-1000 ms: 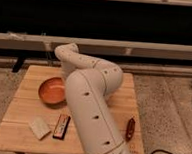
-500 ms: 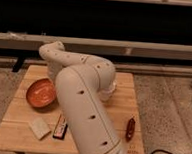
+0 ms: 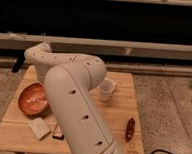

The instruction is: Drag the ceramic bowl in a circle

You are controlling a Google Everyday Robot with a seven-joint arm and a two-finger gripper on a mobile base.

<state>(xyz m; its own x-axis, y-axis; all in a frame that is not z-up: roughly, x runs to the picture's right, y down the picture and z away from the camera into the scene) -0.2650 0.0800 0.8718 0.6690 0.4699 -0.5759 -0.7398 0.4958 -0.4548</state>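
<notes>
The ceramic bowl (image 3: 33, 99) is orange-red and glossy with a darker rim. It is held tilted by its rim over the left part of the wooden table (image 3: 119, 143). My white arm (image 3: 72, 100) rises from the front, bends left over the table and comes down at the bowl's far rim. The gripper (image 3: 41, 80) is at that far rim, mostly hidden behind the arm's last link.
A white cup (image 3: 106, 88) stands mid-table right of the arm. A pale rectangular block (image 3: 38, 128) and a dark snack bar (image 3: 58, 132) lie in front of the bowl. A reddish-brown item (image 3: 130, 128) lies near the right front edge. A dark object (image 3: 17, 64) stands beyond the table's left corner.
The bowl has moved left and toward the table's front edge, and the arm's end has swung left with it. The cup, once hidden, now shows.
</notes>
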